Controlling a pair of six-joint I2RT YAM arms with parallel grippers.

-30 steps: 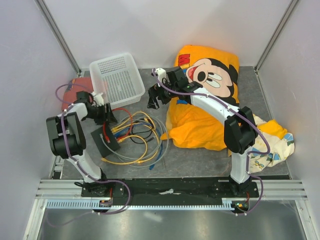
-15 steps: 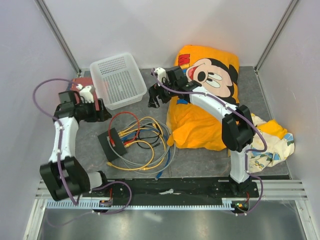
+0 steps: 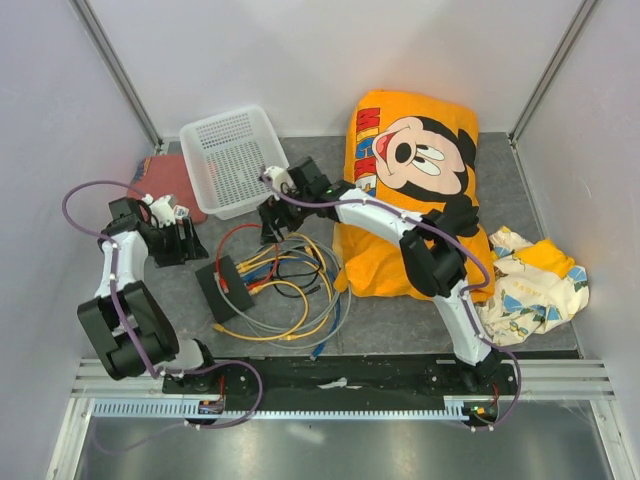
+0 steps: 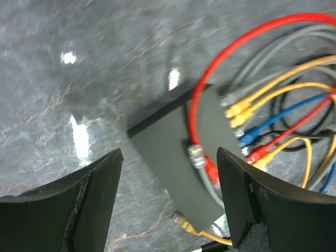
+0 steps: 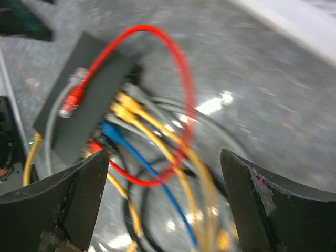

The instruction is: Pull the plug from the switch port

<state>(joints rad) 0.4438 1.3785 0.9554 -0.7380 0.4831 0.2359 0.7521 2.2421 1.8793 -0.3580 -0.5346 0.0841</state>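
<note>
**Inspector:** Item under inspection?

**Assistant:** The switch (image 3: 218, 287), a flat matte-black rectangular box. It lies flat on the grey table (image 3: 400, 315), at about 8 o'clock from the table's middle in the overhead view. It sits askew, with its long axis running roughly 11 to 5 o'clock.

**Inspector:** Condition of the ports?

**Assistant:** A row of plugs (image 4: 239, 113) stands side by side along its 3 o'clock long edge: grey, two yellow, blue, red. The sockets are too blurred to count.

**Inspector:** Anything on the top face?

**Assistant:** A red connector (image 4: 210, 169) lies there, outside the row, with a clear one touching it. The red cable (image 3: 245, 232) arcs away in a loop toward 1 o'clock. A yellow connector (image 4: 184, 223) sits at the short end; I cannot tell if it is seated.

**Inspector:** Cabling?

**Assistant:** A loose coil of cables (image 3: 290, 290), yellow, grey, blue and black, lies against the switch at 3 o'clock.

**Inspector:** End effectors?

**Assistant:** The left gripper (image 3: 188, 243) is near the switch at 11 o'clock. Its fingers (image 4: 100, 194) are spread wide with nothing between them, and its wrist view frames the box. The right gripper (image 3: 272, 222) is at 1 o'clock, above the red loop, also spread and gripping nothing.

**Inspector:** Surroundings?

**Assistant:** A white mesh basket (image 3: 232, 160) stands apart at 12 o'clock. A Mickey Mouse pillow (image 3: 410, 190) lies at 2 o'clock, beyond the coil.
</note>
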